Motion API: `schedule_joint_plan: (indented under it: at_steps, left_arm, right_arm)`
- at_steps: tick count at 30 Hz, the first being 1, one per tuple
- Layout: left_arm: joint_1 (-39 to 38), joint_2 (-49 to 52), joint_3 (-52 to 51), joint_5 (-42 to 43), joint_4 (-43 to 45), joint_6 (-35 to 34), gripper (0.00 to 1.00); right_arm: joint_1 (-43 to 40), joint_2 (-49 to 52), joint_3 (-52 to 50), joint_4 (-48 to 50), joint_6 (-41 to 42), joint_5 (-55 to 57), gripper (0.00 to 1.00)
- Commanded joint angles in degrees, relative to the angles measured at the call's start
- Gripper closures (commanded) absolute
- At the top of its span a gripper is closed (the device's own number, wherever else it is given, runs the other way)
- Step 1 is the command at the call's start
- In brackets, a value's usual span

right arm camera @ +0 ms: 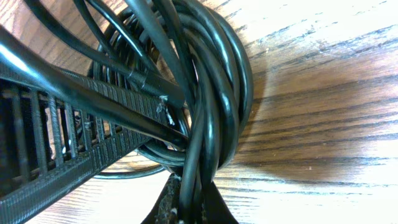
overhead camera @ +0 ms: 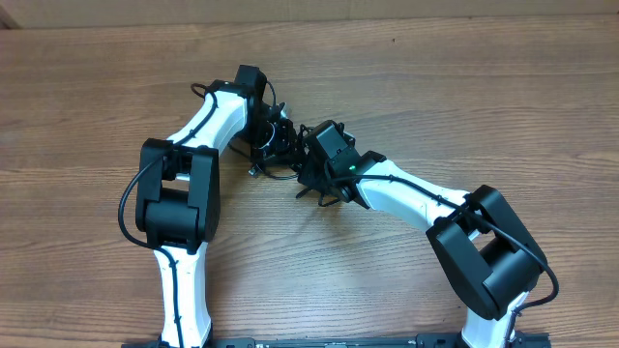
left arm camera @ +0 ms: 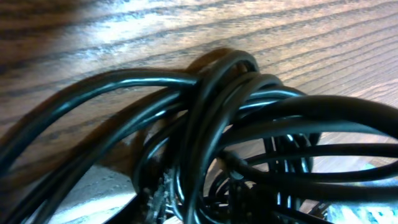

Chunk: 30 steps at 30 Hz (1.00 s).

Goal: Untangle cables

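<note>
The cables (overhead camera: 278, 147) are thin black cords bunched in a knot of loops on the wooden table, between my two arms. My left gripper (overhead camera: 267, 135) reaches into the knot from the far left. In the left wrist view the cables (left arm camera: 217, 118) fill the frame, and strands run between the dark fingers of the left gripper (left arm camera: 199, 202), which are closing on them. My right gripper (overhead camera: 304, 164) meets the knot from the right. In the right wrist view the right gripper (right arm camera: 191, 204) is shut close against several strands of the coil (right arm camera: 214, 93). A small plug end shows at the left edge of the knot.
The wooden table (overhead camera: 464, 87) extends all round the knot. A ribbed black part (right arm camera: 56, 146) crosses the left of the right wrist view, close against the coil. The thick black wires (overhead camera: 126, 198) on the arms run along their links.
</note>
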Motion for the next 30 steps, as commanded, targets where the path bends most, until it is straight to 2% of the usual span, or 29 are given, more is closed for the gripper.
schedule_joint_plan:
  at_steps: [1,4,11,16,19,30]
  left_arm:
    - [-0.9,1.9,-1.4,-0.8,-0.1,0.0,0.74]
    - [-0.9,1.9,-1.4,-3.3,-0.1,-1.3,0.95]
    - [0.9,1.8,-1.4,-4.4,-0.2,-0.3,0.96]
    - [4.7,1.8,-1.4,-0.6,-0.9,2.4,0.96]
    - [7.1,1.8,-1.4,0.4,-1.2,3.2,0.96]
    - [10.9,1.8,-1.4,0.2,-1.3,3.2,0.96]
  right_arm:
    - [-0.4,0.2,0.2,0.8,-0.1,0.9,0.96]
    - [-0.4,0.2,0.2,0.7,-0.2,-0.1,0.96]
    - [-0.5,0.1,0.3,-1.7,-3.9,-2.9,0.96]
    - [-2.1,-0.7,1.9,-7.1,-5.0,-8.2,0.96]
    - [-2.8,-0.8,4.7,-13.4,-5.4,-9.1,0.96]
    - [-4.0,-0.8,15.0,-34.5,-16.4,-7.9,0.96]
